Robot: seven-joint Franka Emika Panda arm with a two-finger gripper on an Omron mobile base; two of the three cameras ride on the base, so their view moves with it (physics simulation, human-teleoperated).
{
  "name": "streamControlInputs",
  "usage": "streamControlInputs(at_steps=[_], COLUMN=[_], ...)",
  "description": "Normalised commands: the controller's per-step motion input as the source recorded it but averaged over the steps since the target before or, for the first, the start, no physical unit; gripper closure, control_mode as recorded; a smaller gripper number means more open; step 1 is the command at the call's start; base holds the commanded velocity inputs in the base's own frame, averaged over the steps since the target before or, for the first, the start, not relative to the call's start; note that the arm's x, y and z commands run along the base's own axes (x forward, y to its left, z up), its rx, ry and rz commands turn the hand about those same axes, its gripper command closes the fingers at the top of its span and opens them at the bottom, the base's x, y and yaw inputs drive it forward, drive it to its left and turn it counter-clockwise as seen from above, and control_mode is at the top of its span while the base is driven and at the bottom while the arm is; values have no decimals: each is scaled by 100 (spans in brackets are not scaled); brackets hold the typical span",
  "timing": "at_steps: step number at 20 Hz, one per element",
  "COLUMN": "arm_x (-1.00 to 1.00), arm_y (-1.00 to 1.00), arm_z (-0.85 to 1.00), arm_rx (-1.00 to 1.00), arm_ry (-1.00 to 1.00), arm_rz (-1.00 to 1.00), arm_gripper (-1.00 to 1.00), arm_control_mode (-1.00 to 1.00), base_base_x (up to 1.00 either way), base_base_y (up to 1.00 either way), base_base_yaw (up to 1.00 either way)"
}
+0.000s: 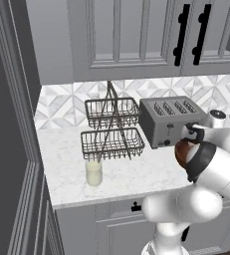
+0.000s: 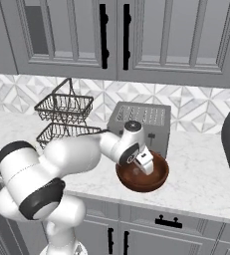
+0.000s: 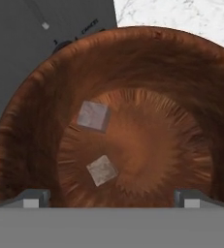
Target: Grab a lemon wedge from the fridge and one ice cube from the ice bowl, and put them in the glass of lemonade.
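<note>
Ice step was in hand, nothing gripped yet. Gripper (image 2: 147, 167) hung over the bowl (image 2: 159, 180), jaws spread wide and empty. Two ice cubes sat on the bowl floor: one (image 3: 102, 170) roughly centred between the fingertips, the other (image 3: 93, 116) further in. Bowl sat just in front of the toaster (image 2: 146, 119). Glass (image 1: 93, 172) stood well off from the bowl, by the wire basket (image 1: 111, 143); couldn't tell if a wedge was in it. Cube pick and drop remained.

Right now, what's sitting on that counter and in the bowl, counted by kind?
Ice cubes: 2
Brown ice bowl: 1
Toaster: 1
Glass of lemonade: 1
Wire basket stand: 1
Grey appliance: 1
Total: 7
</note>
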Motion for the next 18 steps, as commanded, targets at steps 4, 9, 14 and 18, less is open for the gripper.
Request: streamControlInputs(at_steps=[4,9,14,18], arm_x=[12,11,24,22], arm_y=[-15,-15,-2,0], arm_z=[-8,-5,-12,-16], arm_rx=[1,2,0,0], arm_ry=[0,0,0,0], arm_rz=[0,0,0,0], arm_gripper=[-100,-100,-100,-100], arm_control_mode=[-100,-100,-100,-100], base_base_x=[0,0,0,0], base_base_y=[0,0,0,0], base_base_yaw=[0,0,0,0])
